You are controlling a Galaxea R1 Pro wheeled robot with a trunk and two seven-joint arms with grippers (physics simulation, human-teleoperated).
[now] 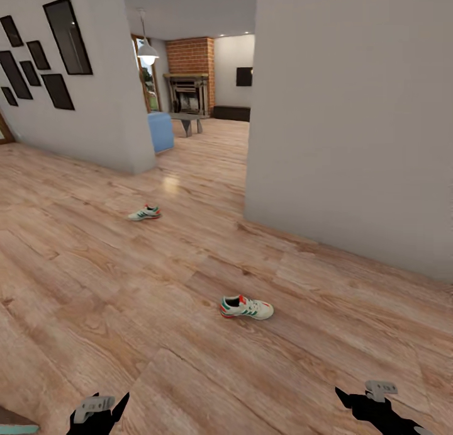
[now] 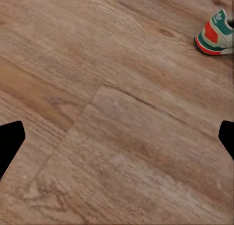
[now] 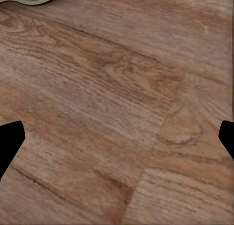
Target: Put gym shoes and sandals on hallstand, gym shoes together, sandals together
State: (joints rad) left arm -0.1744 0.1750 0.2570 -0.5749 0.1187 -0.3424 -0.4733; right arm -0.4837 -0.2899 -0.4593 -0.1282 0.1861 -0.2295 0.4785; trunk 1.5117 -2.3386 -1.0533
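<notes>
Wood floor [image 1: 94, 284] | near gym shoe [image 1: 246, 307], far gym shoe [image 1: 145, 213] well apart | both grippers apparently spread, empty

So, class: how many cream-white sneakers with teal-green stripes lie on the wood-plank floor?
2. One cream-white sneaker lies on the floor nearest the robot; the other sneaker lies farther off, by the left wall's corner. Walls may hide more footwear.
</notes>
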